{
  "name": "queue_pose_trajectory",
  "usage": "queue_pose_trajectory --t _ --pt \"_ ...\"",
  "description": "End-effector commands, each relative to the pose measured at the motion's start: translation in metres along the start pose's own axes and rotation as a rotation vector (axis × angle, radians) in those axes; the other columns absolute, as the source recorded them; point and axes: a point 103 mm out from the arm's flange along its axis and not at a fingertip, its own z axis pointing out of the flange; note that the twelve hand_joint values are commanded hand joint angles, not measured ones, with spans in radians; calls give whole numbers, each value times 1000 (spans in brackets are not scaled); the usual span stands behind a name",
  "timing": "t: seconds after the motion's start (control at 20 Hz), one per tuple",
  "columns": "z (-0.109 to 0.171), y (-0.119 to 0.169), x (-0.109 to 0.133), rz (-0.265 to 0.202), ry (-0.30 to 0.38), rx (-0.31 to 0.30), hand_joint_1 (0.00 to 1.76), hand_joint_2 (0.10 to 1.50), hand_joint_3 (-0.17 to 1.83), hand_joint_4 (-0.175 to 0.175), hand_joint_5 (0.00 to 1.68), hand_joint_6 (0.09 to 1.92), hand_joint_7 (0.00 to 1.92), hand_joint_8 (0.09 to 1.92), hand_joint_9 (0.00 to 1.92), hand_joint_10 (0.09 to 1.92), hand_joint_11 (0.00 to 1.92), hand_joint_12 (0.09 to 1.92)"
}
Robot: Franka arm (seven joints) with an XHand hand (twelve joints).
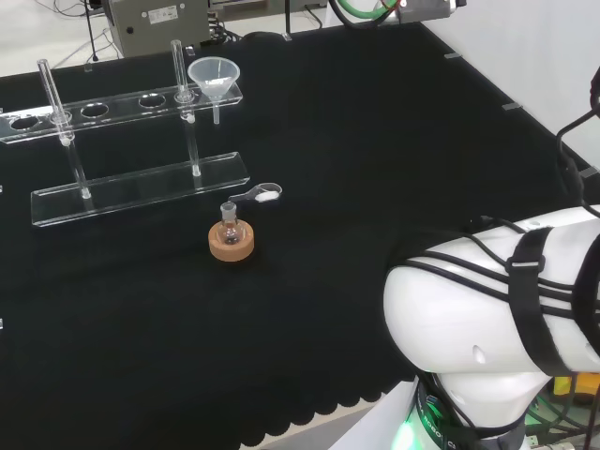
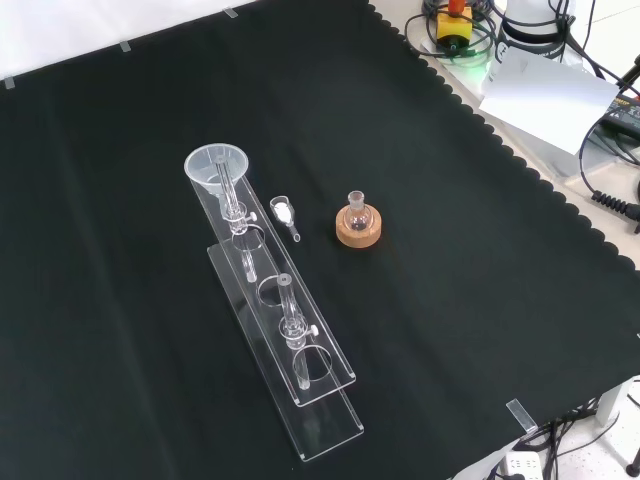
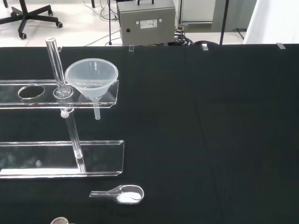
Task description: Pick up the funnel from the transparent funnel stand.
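Funnel: a clear, cone-shaped plastic funnel (image 1: pixel 215 78) sits upright in the end hole of the stand's upper shelf, stem poking down through it; in the head view that is the shelf's right end, in the front view (image 2: pixel 217 166) the far end.
Stand: a transparent acrylic funnel stand (image 1: pixel 141 192), two long flat shelves joined by two clear upright rods, rests on the tabletop; the upper shelf has a row of round holes, and apart from the funnel's and the two that the rods pass through, the ones that show are vacant.
Scoop: a small clear plastic scoop (image 2: pixel 284 214) with white powder in its bowl lies flat on the cloth just beside the stand's lower shelf, between the stand and the flask in the front view; the wrist view (image 3: pixel 120 194) has it close to the shelf's edge.
Flask: a tiny round clear glass flask (image 1: pixel 229 225) stands upright on a cork ring (image 2: pixel 359 227), near the scoop and apart from the stand.
Tabletop: black cloth (image 1: pixel 375 159) with a scalloped edge covers it.
Arm: a big white link (image 1: pixel 487 300) wrapped in black cables looms at the head view's lower right, well apart from the stand.
Hand: cannot tell how its fingers are set.
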Motion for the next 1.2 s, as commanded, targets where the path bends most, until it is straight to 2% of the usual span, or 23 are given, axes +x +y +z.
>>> queue_pose_trajectory --t 0.05,0.2,0.6,0.95,1.2 --pt "0 1 0 2 -12 -11 12 1169 547 -7 166 230 26 515 195 637 100 1291" --pt "1 2 0 8 -15 -16 1 1237 424 -6 219 101 21 510 193 626 61 1351" --pt "5 14 0 29 -14 2 0 1252 397 -7 241 87 26 510 196 625 57 1358" --pt "24 44 -1 47 -17 30 0 1254 391 -7 248 87 30 511 198 625 57 1358" --pt "40 83 -1 38 -25 65 0 1251 384 -7 250 87 35 512 200 625 57 1358"
